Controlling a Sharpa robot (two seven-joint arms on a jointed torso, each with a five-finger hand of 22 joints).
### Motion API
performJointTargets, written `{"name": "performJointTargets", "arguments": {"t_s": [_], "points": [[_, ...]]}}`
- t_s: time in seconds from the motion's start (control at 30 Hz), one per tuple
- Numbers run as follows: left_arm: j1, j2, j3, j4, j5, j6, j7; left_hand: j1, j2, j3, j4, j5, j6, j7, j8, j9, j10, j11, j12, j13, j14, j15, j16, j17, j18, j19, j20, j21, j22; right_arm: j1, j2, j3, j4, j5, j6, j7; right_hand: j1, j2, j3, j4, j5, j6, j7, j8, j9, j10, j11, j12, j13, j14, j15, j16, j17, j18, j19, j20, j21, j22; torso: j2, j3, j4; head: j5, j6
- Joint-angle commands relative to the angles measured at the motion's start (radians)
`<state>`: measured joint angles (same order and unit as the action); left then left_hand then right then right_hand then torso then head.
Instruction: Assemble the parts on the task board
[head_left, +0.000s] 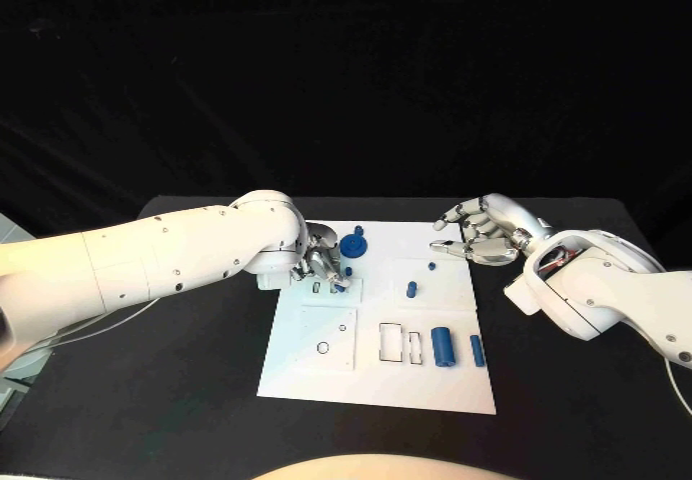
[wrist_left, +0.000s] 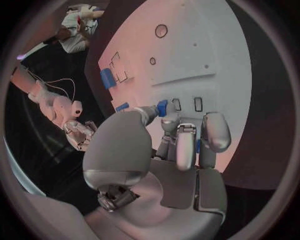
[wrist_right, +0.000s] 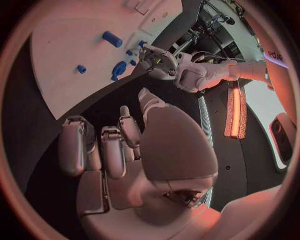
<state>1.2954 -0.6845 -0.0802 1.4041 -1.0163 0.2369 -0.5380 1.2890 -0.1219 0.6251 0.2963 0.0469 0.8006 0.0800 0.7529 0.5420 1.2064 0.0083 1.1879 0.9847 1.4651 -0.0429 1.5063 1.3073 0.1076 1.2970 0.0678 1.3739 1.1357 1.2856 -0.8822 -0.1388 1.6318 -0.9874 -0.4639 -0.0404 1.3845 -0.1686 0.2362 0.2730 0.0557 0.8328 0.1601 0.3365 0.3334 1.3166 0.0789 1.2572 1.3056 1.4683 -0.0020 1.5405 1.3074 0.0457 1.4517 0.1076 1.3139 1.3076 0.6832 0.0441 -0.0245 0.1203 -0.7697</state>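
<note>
Blue part (wrist_left: 162, 107) at left hand (wrist_left: 181, 145) fingertips

The left robot hand (head_left: 323, 264) hides part of the task board (head_left: 378, 380); its grasp cannot be told.

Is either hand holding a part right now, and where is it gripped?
The left hand pinches a small blue part between its fingertips over the white task board; the grip point is hidden. The right hand holds nothing.

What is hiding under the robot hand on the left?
Under the left robot hand lies the white task board. A small blue part shows at its fingertips, with two small slots beside it. Whether the fingers grip that part, and what the palm covers, cannot be seen.
</note>
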Motion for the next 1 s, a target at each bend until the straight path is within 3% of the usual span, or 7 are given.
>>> {"name": "performJointTargets", "arguments": {"t_s": [0.03,0.3,0.47,0.73,1.0], "points": [[0.002,-0.004,0.000,0.006,0.068,-0.060,0.014,-0.013,-0.005,0.146,-0.135,0.004,-0.005,0.000,0.008,0.162,-0.003,-0.001,-0.007,-0.010,0.066,-0.007,0.003,0.160,-0.016,0.002,-0.005,0.005,0.001,-0.001,0.001,0.000,0.000,-0.015,0.018,0.000,0.006,0.004,0.004,0.001,0.004,-0.003,0.000,0.004,-0.001,-0.003,-0.002,0.000,-0.001,0.080,0.006,-0.007,0.184,0.010,-0.005,0.002,-0.003,0.134,-0.001,0.0000,-0.0001,0.001,0.000],[0.002,-0.029,0.001,0.026,0.139,-0.111,-0.003,-0.089,-0.033,0.274,-0.215,0.009,0.005,-0.005,0.027,0.214,0.020,-0.007,-0.004,-0.004,0.073,-0.012,0.011,0.173,-0.018,0.012,-0.010,0.013,0.016,-0.001,-0.001,0.000,-0.002,-0.019,0.022,-0.002,0.006,0.004,0.004,0.001,0.004,-0.003,0.000,0.004,-0.001,-0.003,-0.002,0.000,-0.001,0.080,0.006,-0.007,0.184,0.010,-0.005,0.002,-0.003,0.134,0.000,0.0002,0.0020,0.003,-0.001],[0.001,-0.049,-0.002,0.048,0.141,-0.150,-0.021,-0.148,-0.047,0.331,-0.261,0.056,0.021,-0.011,0.035,0.236,0.039,-0.013,0.001,-0.001,0.081,-0.019,0.021,0.191,-0.018,0.014,-0.016,0.014,0.015,-0.001,-0.001,0.000,-0.003,-0.020,0.025,-0.003,0.006,0.004,0.004,0.001,0.004,-0.003,0.000,0.004,-0.001,-0.003,-0.002,0.000,-0.001,0.080,0.006,-0.007,0.184,0.010,-0.005,0.002,-0.003,0.134,-0.001,0.0013,0.0027,0.009,-0.005],[-0.004,-0.085,-0.017,0.094,0.109,-0.210,-0.044,-0.183,-0.054,0.355,-0.289,0.103,0.034,-0.017,0.042,0.248,0.055,-0.019,0.006,0.003,0.085,-0.024,0.026,0.200,-0.021,0.026,-0.021,0.021,0.030,-0.001,-0.002,-0.001,-0.005,-0.021,0.028,-0.004,0.006,0.004,0.004,0.001,0.004,-0.003,0.000,0.004,-0.001,-0.003,-0.002,0.000,-0.001,0.080,0.006,-0.007,0.184,0.010,-0.005,0.002,-0.003,0.134,-0.002,0.0006,0.0025,0.019,-0.013],[-0.017,-0.093,-0.030,0.110,0.027,-0.267,-0.052,-0.211,-0.061,0.370,-0.308,0.153,0.045,-0.022,0.049,0.252,0.074,-0.025,0.019,0.018,0.087,-0.029,0.028,0.202,-0.022,0.032,-0.026,0.024,0.035,-0.001,-0.001,-0.001,-0.008,-0.021,0.029,-0.003,0.004,0.003,0.004,0.003,0.004,-0.003,-0.001,0.004,-0.001,-0.004,-0.002,-0.001,-0.003,0.080,0.006,-0.008,0.182,0.011,-0.005,0.002,-0.005,0.133,-0.008,0.0021,0.0048,0.023,-0.020]]}}
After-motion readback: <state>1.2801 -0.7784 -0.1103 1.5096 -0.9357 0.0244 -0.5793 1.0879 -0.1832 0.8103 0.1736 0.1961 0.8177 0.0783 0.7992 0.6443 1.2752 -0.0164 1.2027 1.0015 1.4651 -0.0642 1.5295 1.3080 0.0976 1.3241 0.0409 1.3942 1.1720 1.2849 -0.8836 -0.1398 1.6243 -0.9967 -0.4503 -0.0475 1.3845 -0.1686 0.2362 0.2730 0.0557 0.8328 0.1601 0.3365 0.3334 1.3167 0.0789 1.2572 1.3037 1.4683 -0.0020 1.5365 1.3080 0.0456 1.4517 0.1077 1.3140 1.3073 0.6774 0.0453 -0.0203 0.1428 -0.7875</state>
